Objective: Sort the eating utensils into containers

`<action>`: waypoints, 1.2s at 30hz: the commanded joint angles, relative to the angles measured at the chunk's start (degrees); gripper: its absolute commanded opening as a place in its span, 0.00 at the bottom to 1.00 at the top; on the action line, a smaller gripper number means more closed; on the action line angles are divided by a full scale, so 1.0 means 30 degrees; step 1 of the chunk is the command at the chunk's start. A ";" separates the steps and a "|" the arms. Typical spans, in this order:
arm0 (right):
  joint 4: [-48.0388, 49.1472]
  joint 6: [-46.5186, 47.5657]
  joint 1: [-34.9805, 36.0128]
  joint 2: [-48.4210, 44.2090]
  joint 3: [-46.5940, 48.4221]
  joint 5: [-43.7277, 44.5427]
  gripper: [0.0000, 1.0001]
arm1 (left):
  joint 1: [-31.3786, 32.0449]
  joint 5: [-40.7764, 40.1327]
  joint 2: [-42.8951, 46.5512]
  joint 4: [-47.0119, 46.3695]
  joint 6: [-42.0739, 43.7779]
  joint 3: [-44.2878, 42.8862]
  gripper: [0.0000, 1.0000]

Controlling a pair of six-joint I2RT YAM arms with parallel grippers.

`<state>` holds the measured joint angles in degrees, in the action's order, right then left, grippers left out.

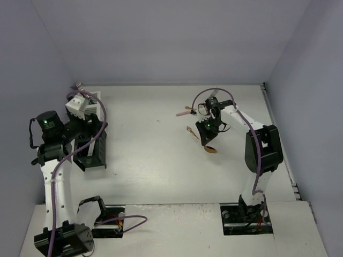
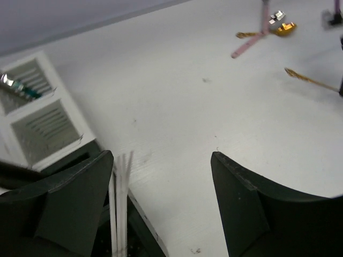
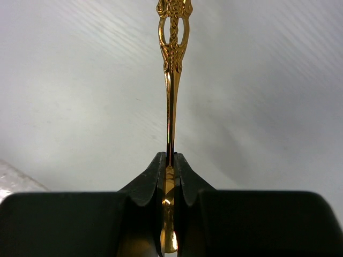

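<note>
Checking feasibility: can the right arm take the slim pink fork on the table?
Probably not yet: the right gripper is shut on an ornate gold spoon; the slim pink fork lies exposed nearby.

Soft, even overhead light leaves only faint shadows on the matte white table (image 1: 161, 150). The left wrist view blurs the slim pink fork (image 2: 247, 44) at 1 o'clock; in the right wrist view, glare streaks the sharp ornate gold spoon handle (image 3: 171, 80).

No readable text, label, brand, number or sign shows anywhere.
</note>
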<state>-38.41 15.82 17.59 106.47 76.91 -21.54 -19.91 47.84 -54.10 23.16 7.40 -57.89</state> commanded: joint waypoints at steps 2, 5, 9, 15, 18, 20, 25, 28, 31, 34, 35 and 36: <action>-0.0877 0.0145 0.0730 -0.0121 0.2549 -0.6044 0.00 | 0.4677 0.1850 0.1069 0.0084 0.6656 -0.0249 0.71; -0.0775 -0.0229 0.1069 0.1339 0.3142 -0.8882 0.00 | 0.9555 -0.0109 0.0621 0.2089 0.9737 -0.0648 0.70; -0.0740 -0.1418 0.1496 0.3004 0.3777 -1.2385 0.00 | 1.2552 -0.0301 -0.1094 0.3880 1.1198 -0.1088 0.66; -0.0703 -0.2679 0.2318 0.3467 0.3940 -1.4072 0.00 | 1.8675 -0.5068 -0.3789 0.7552 1.4543 -0.2387 0.60; -0.0701 -0.3068 0.2815 0.2971 0.3687 -1.4139 0.00 | 2.0906 -0.6571 -0.5354 0.8204 1.4708 -0.3490 0.59; -0.0674 -0.3615 0.3004 0.2682 0.3473 -1.3953 0.00 | 2.1986 -0.6787 -0.6874 0.8719 1.4868 -0.4354 0.59; -0.0645 -0.4414 0.3268 0.2009 0.2771 -1.4002 0.00 | 2.3912 -0.6739 -0.9384 0.9243 1.5365 -0.6858 0.57; -0.0668 -0.4679 0.3411 0.1707 0.2484 -1.3979 0.00 | 2.4004 -0.6274 -1.0555 0.9336 1.5642 -0.8205 0.55; -0.0644 -0.4866 0.3491 0.1445 0.2431 -1.4060 0.00 | 2.4223 -0.6088 -1.1646 0.9355 1.5877 -0.9064 0.53; -0.0624 -0.4971 0.3590 0.1237 0.2372 -1.4090 0.00 | 2.4353 -0.5985 -1.2391 0.9339 1.5944 -0.9750 0.51; -0.0636 -0.5000 0.3598 0.1157 0.2330 -1.4090 0.00 | 2.4382 -0.5985 -1.2580 0.9331 1.6002 -0.9929 0.51; -0.0644 -0.5024 0.3599 0.1085 0.2314 -1.4168 0.00 | 2.4406 -0.5969 -1.2810 0.9331 1.6019 -1.0081 0.51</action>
<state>-38.62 2.30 27.86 114.76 83.90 -60.99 52.48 28.47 -91.63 50.36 53.24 -84.49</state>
